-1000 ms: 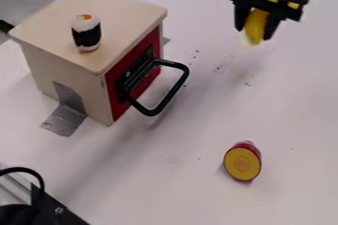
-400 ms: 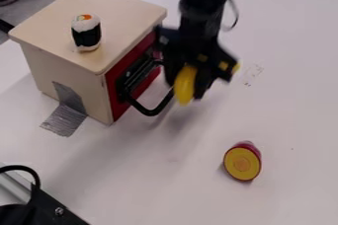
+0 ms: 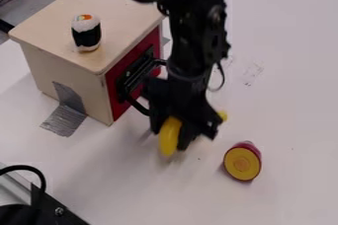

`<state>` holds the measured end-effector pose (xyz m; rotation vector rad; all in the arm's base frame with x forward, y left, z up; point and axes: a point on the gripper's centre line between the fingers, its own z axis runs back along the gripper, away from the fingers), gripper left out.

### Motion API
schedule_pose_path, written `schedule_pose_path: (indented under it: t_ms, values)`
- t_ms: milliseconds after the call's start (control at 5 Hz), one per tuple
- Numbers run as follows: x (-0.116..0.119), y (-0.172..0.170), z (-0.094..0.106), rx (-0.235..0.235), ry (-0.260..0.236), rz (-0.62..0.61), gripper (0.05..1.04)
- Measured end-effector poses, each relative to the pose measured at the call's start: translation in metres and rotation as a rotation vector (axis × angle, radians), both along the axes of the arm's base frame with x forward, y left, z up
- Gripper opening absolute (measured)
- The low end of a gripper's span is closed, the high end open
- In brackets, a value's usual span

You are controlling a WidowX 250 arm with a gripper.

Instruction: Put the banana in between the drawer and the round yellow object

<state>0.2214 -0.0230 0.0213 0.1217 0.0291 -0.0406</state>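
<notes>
In the camera view we see the banana (image 3: 170, 137) pinched in the jaws of the gripper (image 3: 172, 137), closed on its sides, presumably so its lower end can meet the table (image 3: 297, 95) first. It hangs between the drawer (image 3: 118, 99) and the round yellow object (image 3: 242, 164), since that gap is the target; we judge only lowering and release remain. Whether it touches the table we cannot tell
</notes>
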Motion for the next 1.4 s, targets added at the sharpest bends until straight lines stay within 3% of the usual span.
schedule_pose_path:
  t_ms: [400, 600, 800, 1000, 1400]
  values:
    - [-0.012, -0.012, -0.019, -0.003, 0.038, -0.033, 0.559]
    - [-0.012, -0.012, -0.019, -0.009, 0.039, -0.03, 0.638]
    - [-0.01, -0.009, -0.012, -0.013, 0.018, -0.025, 0.932]
    - [-0.006, -0.01, 0.01, -0.026, -0.053, -0.019, 1.002]
    - [-0.003, -0.016, 0.052, -0.06, -0.149, -0.006, 0.999]
